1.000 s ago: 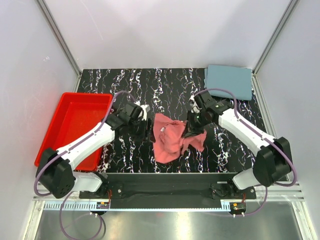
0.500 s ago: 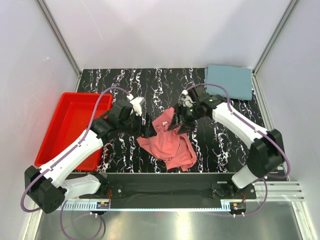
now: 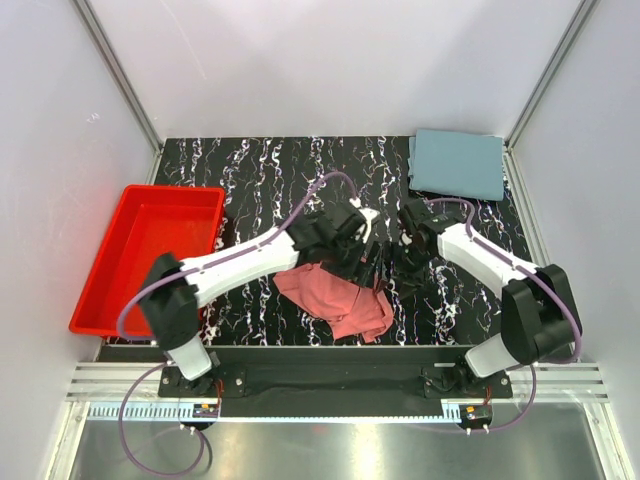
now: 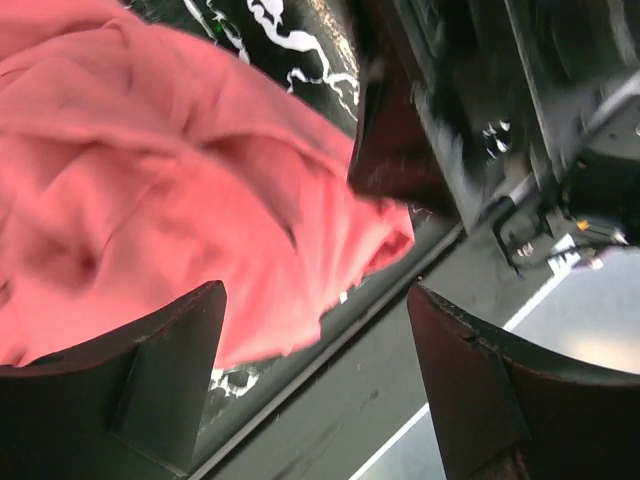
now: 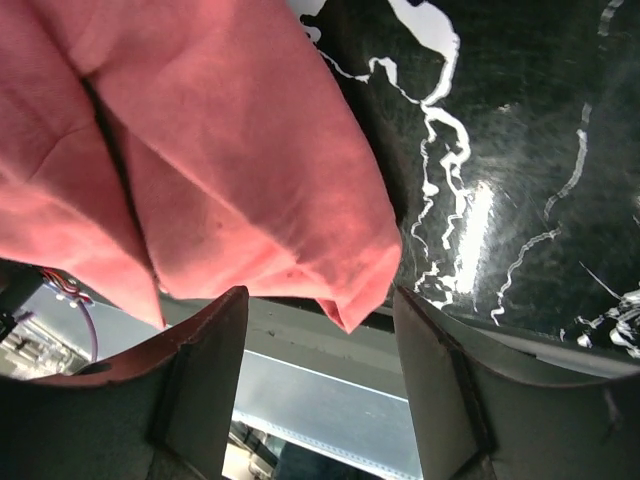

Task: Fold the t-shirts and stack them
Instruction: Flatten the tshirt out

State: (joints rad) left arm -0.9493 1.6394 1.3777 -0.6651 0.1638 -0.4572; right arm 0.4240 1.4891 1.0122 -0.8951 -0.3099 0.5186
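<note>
The salmon-pink t-shirt (image 3: 335, 298) is seen crumpled on the counter (image 3: 250, 170); the left pincer (image 4: 315, 300) and right pincer (image 5: 320, 300) are spread wide nearby.

Crumpled salmon-pink cotton t-shirt (image 5: 200, 150) fills upper left, on black white-veined marble-pattern tabletop (image 5: 520, 150). Right gripper (image 5: 318, 330) jaws spread wide; shirt corner shows between tips.

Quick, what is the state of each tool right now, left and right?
Left tool: open, holding nothing, above the pink shirt.
Right tool: open, holding nothing.
</note>
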